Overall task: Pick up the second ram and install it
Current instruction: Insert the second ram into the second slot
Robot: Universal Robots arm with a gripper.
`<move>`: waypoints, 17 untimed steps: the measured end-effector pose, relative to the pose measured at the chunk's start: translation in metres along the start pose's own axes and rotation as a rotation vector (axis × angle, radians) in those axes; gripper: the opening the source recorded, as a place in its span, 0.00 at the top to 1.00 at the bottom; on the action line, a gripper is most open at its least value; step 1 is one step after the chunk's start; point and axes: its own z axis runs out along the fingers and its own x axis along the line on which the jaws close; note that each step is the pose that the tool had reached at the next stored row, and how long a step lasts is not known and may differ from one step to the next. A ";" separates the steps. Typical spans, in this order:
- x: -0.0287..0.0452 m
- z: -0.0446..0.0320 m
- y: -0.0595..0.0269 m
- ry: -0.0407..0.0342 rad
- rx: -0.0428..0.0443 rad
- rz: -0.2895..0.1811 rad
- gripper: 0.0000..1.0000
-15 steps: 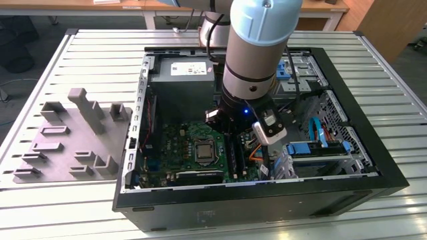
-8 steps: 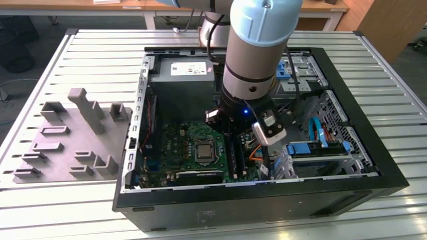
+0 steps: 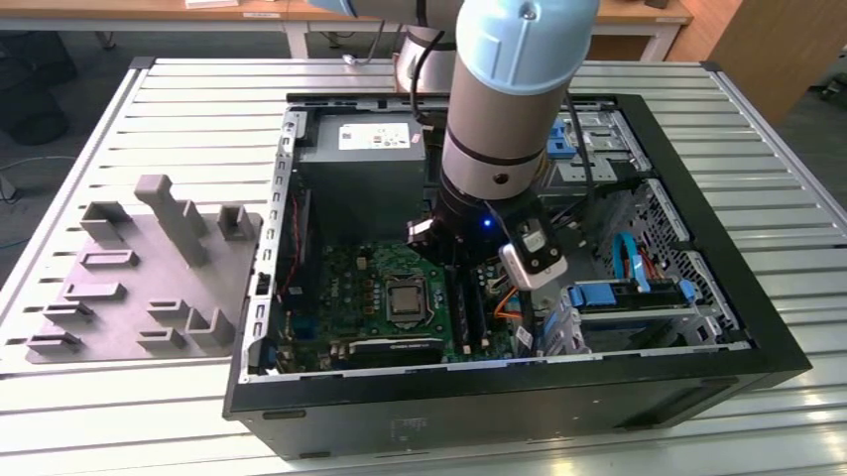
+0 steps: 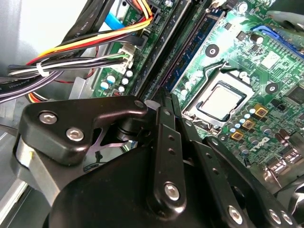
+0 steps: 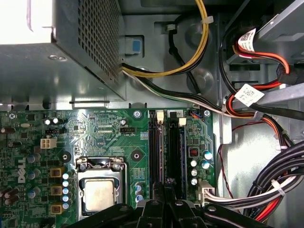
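Gripper (image 5: 166, 184) hovering over memory slots (image 5: 175, 142); jaws standing nearly closed, hold undeterminable; blue-green stick (image 4: 194, 45) sitting in one slot.

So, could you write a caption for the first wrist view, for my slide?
Gripper above the black memory slots on the motherboard, with the CPU socket beside them.

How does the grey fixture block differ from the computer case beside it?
The grey fixture block is a low plate with upright posts; the computer case is a black, deep, open box. The arm reaches into the case, not to the fixture block. Both rest on the slatted table.
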 end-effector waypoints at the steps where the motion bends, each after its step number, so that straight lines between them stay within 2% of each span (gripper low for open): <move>1: 0.0000 0.0003 0.0000 0.0000 0.0001 0.000 0.88; 11: 0.0000 0.0008 0.0000 0.0000 0.0001 0.000 0.88; 17: 0.0000 -0.0009 0.0001 -0.0003 0.0064 0.000 0.88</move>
